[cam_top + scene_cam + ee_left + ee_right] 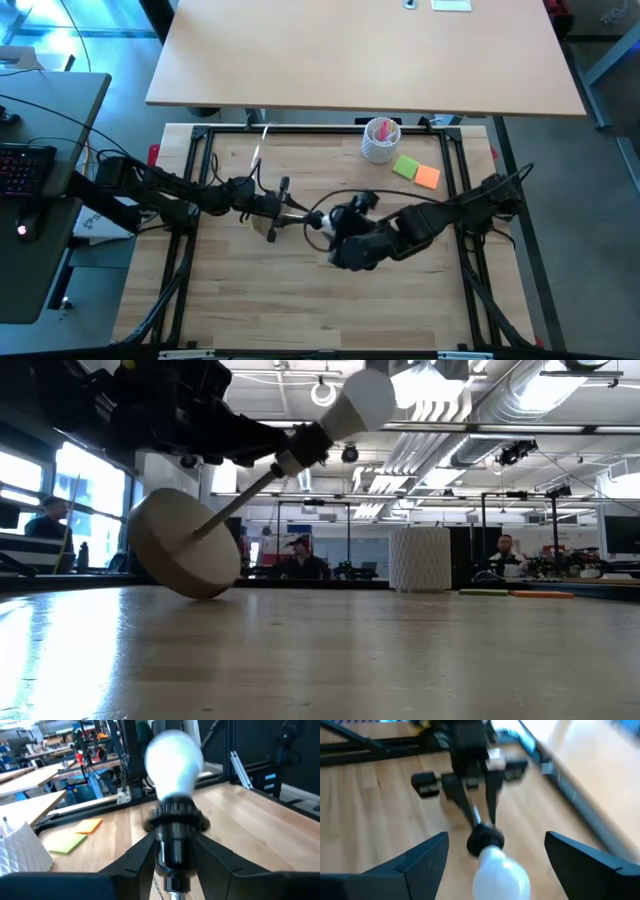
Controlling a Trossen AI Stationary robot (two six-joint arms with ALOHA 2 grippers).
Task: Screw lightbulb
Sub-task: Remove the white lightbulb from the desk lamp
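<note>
Wooden stand (185, 555), tilted on its edge on the surface (330, 660), is pinched at its black socket (175, 827) by the left end effector (172, 865). Just ahead of those fingers the white bulb (174, 765) sits in the socket. Right end effector (492, 862) has fingers spread wide either side of the bulb, not touching it

front half of table (300, 310) free, cup (380, 140) + sticky notes (417, 172) block back-right corner
</note>
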